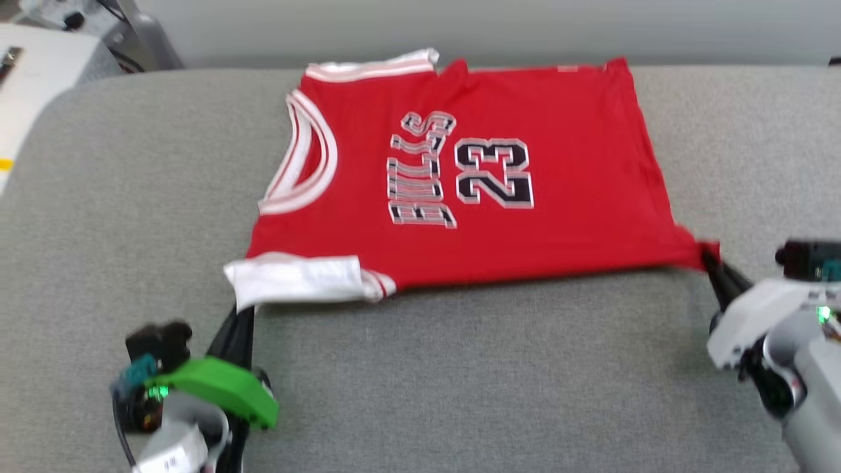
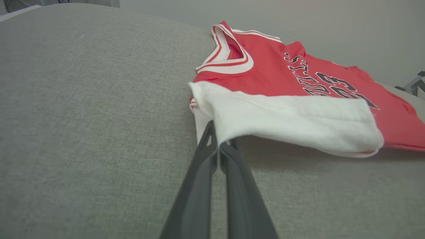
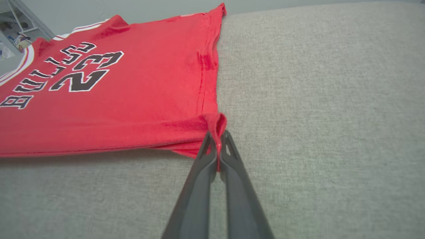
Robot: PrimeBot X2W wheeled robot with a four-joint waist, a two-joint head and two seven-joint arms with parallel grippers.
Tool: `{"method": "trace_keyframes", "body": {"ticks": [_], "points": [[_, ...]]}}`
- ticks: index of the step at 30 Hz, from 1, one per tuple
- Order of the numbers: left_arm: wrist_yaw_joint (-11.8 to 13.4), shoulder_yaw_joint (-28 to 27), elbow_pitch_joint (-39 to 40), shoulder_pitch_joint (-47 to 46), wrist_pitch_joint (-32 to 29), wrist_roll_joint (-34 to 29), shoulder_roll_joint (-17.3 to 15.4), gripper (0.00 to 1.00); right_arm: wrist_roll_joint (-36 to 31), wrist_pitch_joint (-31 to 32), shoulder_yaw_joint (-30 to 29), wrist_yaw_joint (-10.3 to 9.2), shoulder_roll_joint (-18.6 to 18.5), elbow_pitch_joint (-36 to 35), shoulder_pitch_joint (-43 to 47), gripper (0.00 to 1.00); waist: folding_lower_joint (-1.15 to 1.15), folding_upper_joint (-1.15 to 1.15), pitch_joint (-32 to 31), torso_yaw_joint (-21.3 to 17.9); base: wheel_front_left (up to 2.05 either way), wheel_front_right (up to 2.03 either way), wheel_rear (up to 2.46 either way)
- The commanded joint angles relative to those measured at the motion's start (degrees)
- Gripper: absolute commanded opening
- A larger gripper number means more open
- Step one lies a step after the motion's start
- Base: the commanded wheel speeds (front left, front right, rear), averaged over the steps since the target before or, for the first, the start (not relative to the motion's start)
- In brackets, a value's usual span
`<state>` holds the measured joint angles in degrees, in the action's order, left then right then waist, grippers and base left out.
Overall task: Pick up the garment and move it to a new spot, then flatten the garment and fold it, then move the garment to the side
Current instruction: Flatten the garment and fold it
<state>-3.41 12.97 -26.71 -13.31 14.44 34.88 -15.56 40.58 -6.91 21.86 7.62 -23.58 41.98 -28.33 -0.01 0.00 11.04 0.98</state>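
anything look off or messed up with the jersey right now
Nothing torn or spilled. The garment lies mostly flat, but its near edge is raised off the grey surface: the left gripper pinches the white sleeve, which is folded over along that edge, and the right gripper pinches the hem corner, bunched into a small fold.

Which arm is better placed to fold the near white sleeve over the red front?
Left, probably: the left tool is shut on the near white sleeve of the red jersey T-shirt, while the right tool pinches its red hem corner, far from that sleeve.
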Motion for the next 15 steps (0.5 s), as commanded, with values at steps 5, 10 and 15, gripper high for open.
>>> {"method": "trace_keyframes", "body": {"ticks": [5, 10, 15], "points": [[3.96, -0.65, 9.14, 10.93, -2.91, 1.01, -1.62, 0.0, -2.71, -0.02, -5.41, -0.13, -0.95, -3.62, 10.48, 0.0, 0.01, 0.0, -6.12, 2.47, 0.0, 0.0, 0.0], [7.78, -0.91, 18.14, 19.07, -6.7, 1.83, -2.29, 0.0, -6.22, 2.39, -12.67, -0.13, 1.66, -9.93, 20.21, 0.0, 0.01, 0.0, -8.55, 3.55, 0.0, 0.0, 0.0], [11.15, -1.13, 26.12, 25.67, -10.32, 2.1, -3.54, 0.0, -11.07, 7.97, -20.54, -0.13, 6.1, -20.19, 31.56, 0.0, 0.01, 0.0, -9.86, 4.02, 0.0, 0.0, 0.0]]}}
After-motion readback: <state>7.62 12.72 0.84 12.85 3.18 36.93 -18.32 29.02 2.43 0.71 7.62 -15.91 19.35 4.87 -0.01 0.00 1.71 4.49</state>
